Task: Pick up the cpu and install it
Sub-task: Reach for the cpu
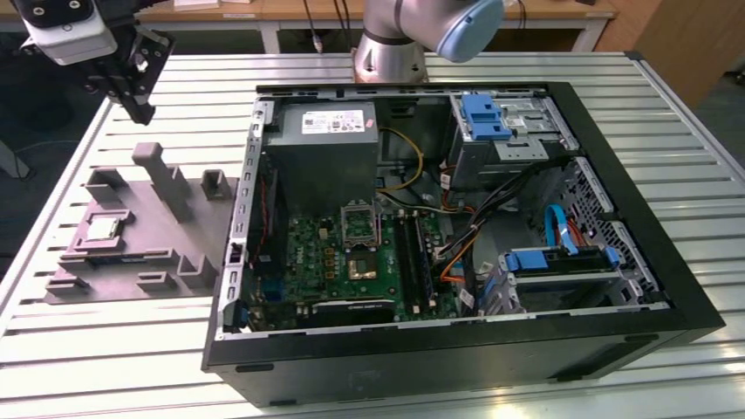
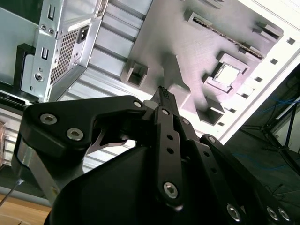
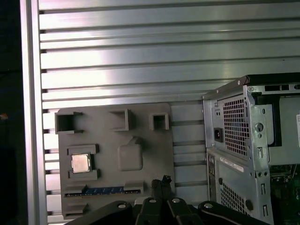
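a slatted aluminium table (image 1: 105, 349) carries an open black computer case (image 1: 466, 353) lying on its side, and a grey moulded fixture tray (image 1: 140, 243) just beside the case on the exterior view's left. the cpu (image 1: 103, 229), a small pale silvery square chip, lies flat in a square recess of that tray, on the side far from the case; in both wrist views it sits framed by low raised walls, at (image 2: 228, 74) and (image 3: 80, 162). the gripper (image 1: 142, 112) hangs in the air above the table at the exterior view's upper left, past the tray's far end, well apart from the chip and touching nothing. its black fingers point downward and are pressed together with nothing between them; the first wrist view shows the two tips (image 3: 161, 182) meeting over the tray's edge, and the second wrist view shows them (image 2: 162, 92) closed over the tray (image 2: 187, 47). several upright posts and small open pockets rise from the tray (image 3: 108, 140). inside the case a green motherboard (image 1: 338, 271) lies flat, with a black metal-framed socket (image 1: 358, 223) near its middle, and a grey power supply box (image 1: 326, 153) sits beyond it. blue drive brackets (image 1: 483, 116) and bundles of cables fill the case's other half. the arm's round base (image 1: 390, 54) stands on the table behind the case.
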